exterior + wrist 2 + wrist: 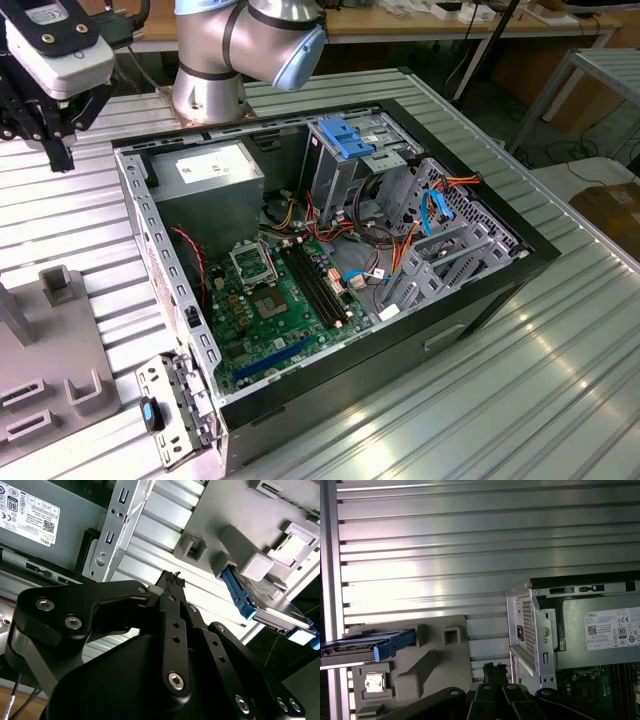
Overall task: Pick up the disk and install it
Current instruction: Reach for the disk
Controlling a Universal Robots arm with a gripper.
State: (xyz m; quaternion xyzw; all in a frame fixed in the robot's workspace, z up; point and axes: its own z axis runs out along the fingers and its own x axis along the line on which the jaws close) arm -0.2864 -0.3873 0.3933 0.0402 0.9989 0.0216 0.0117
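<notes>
As the disk (365, 644) lies in its holder (440, 662) (beside the case (470, 320)), the empty gripper (172, 578) hangs clenched

Labels on the open computer case (470, 320)

From where I stand, the one plain label is a white sticker (27, 511) on the flat face of the grey power supply (200, 195) in the corner of the case. In both wrist views it carries a maker's name in black, rows of fine print, a square badge with a number inside, a cluster of small approval marks and a square code patch. In the exterior view the same sticker is a pale patch whose print I cannot make out. The green motherboard (265, 320) bears tiny white markings, too small to tell.
</notes>
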